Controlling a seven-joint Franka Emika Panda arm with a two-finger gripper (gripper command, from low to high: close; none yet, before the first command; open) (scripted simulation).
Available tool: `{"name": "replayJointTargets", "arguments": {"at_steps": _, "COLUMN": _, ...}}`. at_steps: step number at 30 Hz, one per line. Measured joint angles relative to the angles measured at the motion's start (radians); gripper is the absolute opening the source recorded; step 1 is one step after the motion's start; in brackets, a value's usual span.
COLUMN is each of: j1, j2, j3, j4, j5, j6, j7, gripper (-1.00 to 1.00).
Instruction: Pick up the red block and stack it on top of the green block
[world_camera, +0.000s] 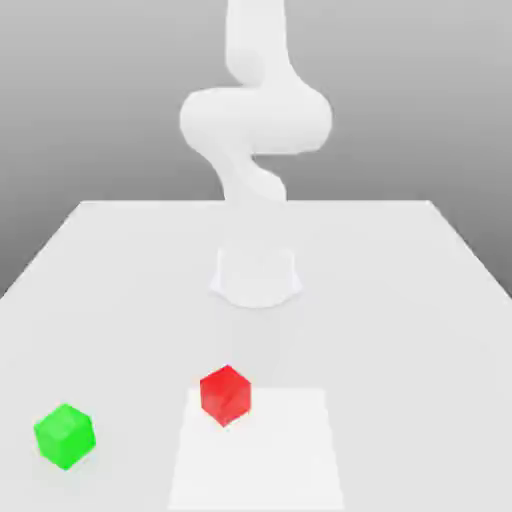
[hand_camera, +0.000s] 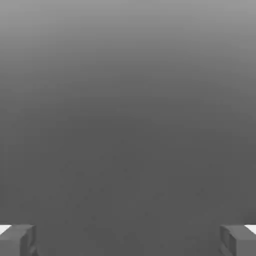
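Observation:
The red block (world_camera: 225, 394) rests on the white table, at the edge of a lighter square patch, in the near middle of the exterior view. Apart from it, the green block (world_camera: 65, 436) sits toward the exterior view's left, close to the near edge. In the hand view my gripper (hand_camera: 128, 240) is open. Its two grey fingertips (hand_camera: 17, 239) stand far apart, with plain grey background and nothing else between them.
The arm's white base (world_camera: 256, 275) stands at the middle of the table (world_camera: 400, 300), behind the blocks, and the arm's body (world_camera: 256, 120) rises above it. A lighter square patch (world_camera: 270, 460) marks the table's near middle.

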Motion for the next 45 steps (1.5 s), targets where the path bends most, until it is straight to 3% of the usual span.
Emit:
{"name": "replayJointTargets", "arguments": {"at_steps": 17, "j1": -0.192, "j2": 0.608, "j3": 0.097, "j4": -0.502, "j5": 0.018, "j6": 0.441, "j7": 0.582, "gripper": 0.00}}
{"name": "replayJointTargets", "arguments": {"at_steps": 24, "j1": -0.160, "j2": 0.901, "j3": 0.033, "j4": -0.501, "j5": -0.068, "j6": 0.680, "j7": 0.687, "gripper": 0.00}}
{"name": "replayJointTargets", "arguments": {"at_steps": 25, "j1": -0.151, "j2": 0.924, "j3": 0.022, "j4": -0.498, "j5": -0.076, "j6": 0.701, "j7": 0.694, "gripper": -1.00}}
{"name": "replayJointTargets", "arguments": {"at_steps": 32, "j1": -0.150, "j2": 0.924, "j3": 0.021, "j4": -0.498, "j5": -0.079, "j6": 0.702, "j7": 0.697, "gripper": -1.00}}
{"name": "replayJointTargets", "arguments": {"at_steps": 39, "j1": -0.150, "j2": 0.695, "j3": 0.044, "j4": -0.531, "j5": 0.002, "j6": 0.506, "j7": 0.639, "gripper": -1.00}}
{"name": "replayJointTargets", "arguments": {"at_steps": 45, "j1": -0.274, "j2": 0.730, "j3": -0.040, "j4": -0.363, "j5": 0.017, "j6": 0.373, "j7": 0.563, "gripper": -1.00}}
